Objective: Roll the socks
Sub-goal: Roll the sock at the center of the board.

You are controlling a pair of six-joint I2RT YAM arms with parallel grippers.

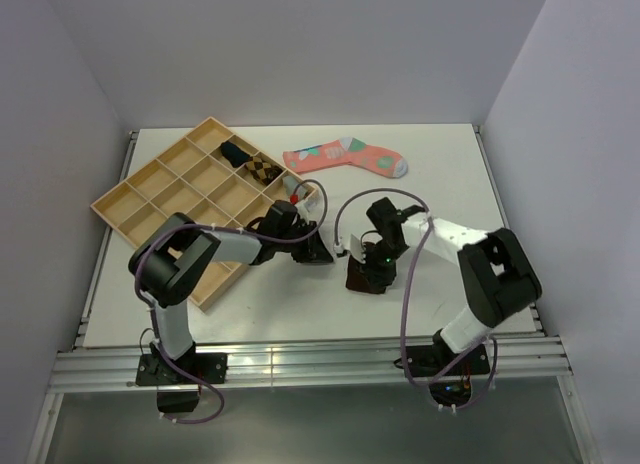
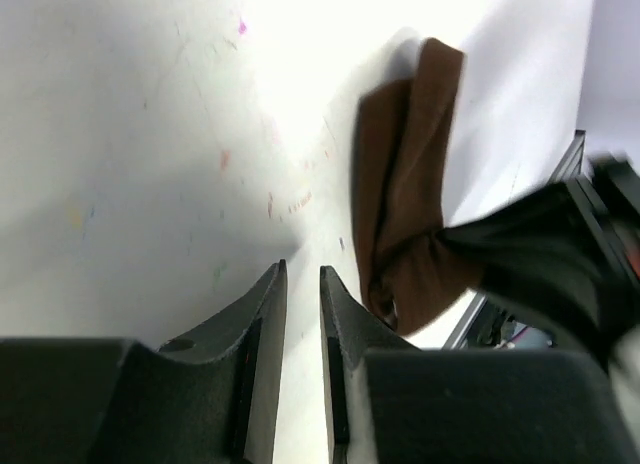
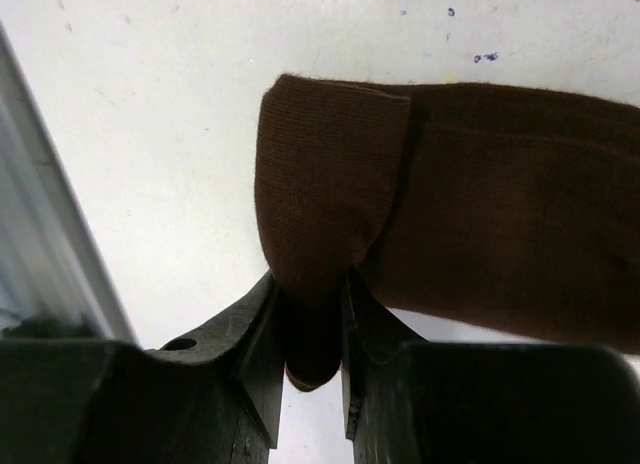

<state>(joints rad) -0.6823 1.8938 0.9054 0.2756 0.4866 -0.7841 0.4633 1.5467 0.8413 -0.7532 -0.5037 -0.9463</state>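
A dark brown sock (image 3: 500,204) lies on the white table, and its near end is folded over into a thick lump. My right gripper (image 3: 310,284) is shut on that folded end. From above, the right gripper (image 1: 365,274) and the brown sock (image 1: 362,280) sit in the middle of the table. My left gripper (image 2: 302,274) stands just left of the brown sock (image 2: 400,204), its jaws almost together with nothing between them. In the top view the left gripper (image 1: 318,249) is low over the table. The grey ankle sock is in the wooden tray.
A wooden tray (image 1: 150,199) with several compartments stands at the left, holding a dark sock (image 1: 236,152), a checked one (image 1: 263,168) and a grey one. A pink patterned sock (image 1: 345,157) lies at the back of the table. Walls close in on three sides.
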